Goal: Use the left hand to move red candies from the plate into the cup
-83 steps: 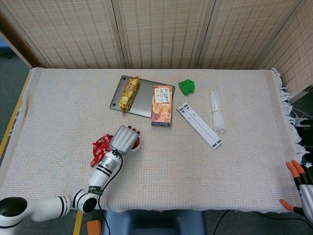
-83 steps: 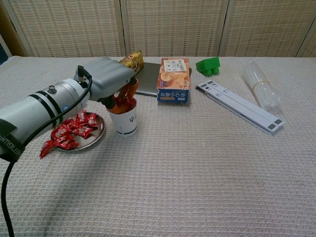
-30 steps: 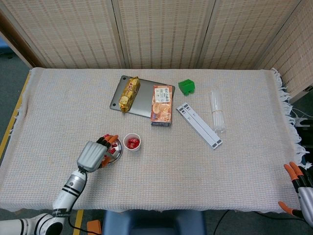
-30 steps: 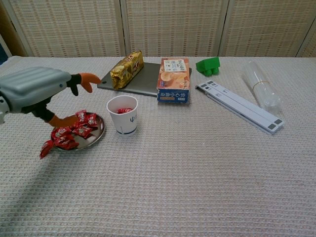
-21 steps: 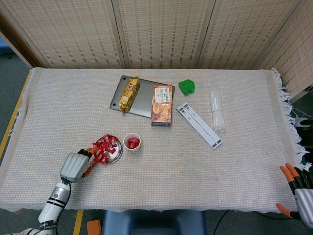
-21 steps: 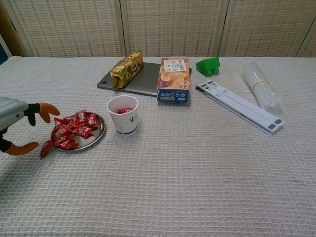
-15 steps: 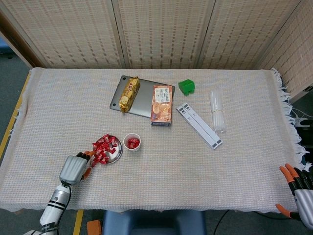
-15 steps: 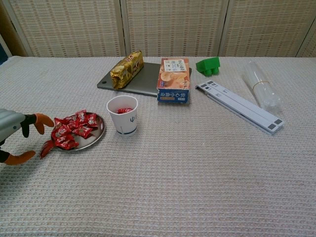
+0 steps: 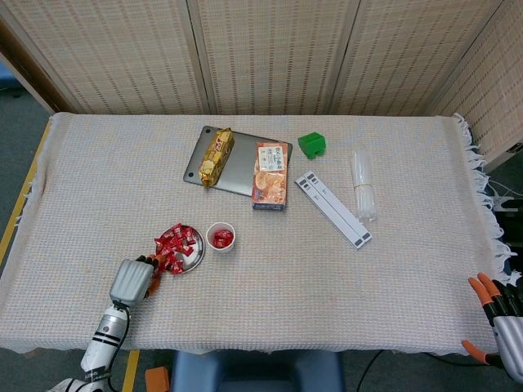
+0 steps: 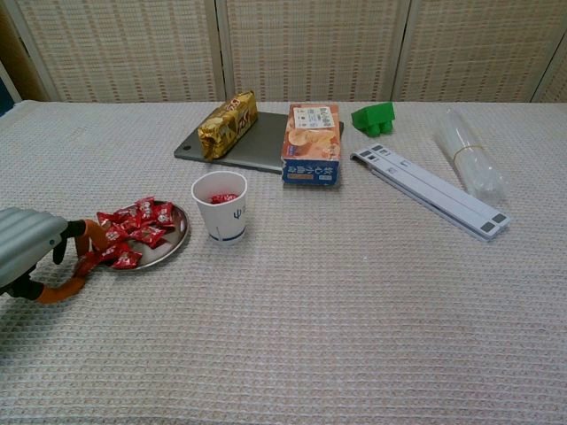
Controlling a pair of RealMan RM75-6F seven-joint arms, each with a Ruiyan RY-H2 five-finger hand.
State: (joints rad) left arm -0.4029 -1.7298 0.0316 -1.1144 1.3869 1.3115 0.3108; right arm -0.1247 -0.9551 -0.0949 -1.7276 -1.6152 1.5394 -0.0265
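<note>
**Left hand at the plate's near edge**

The left hand (image 10: 31,252) sits low at the near left of the table (image 10: 354,336), its fingers (image 10: 89,237) curled onto the candies (image 10: 133,230) at the plate's (image 10: 173,243) near-left rim. Whether it actually pinches a candy cannot be told; the fingertips are hidden among the wrappers. The right hand (image 9: 500,322) hangs at the table's near right corner, well apart from everything, fingers spread and holding nothing.

The candies lie heaped on the plate, a few spilling over its left edge. Just right of the plate stands the cup (image 10: 221,206), upright, with red candy inside.

Further back, a box (image 10: 312,143) stands near the middle, and a gold packet (image 10: 227,112) rests on a flat grey slab (image 10: 266,142) beside it. To the right a white strip (image 10: 430,190) lies slantwise, with a clear bundle (image 10: 469,164) beyond it and a green block (image 10: 373,117) toward the back.
</note>
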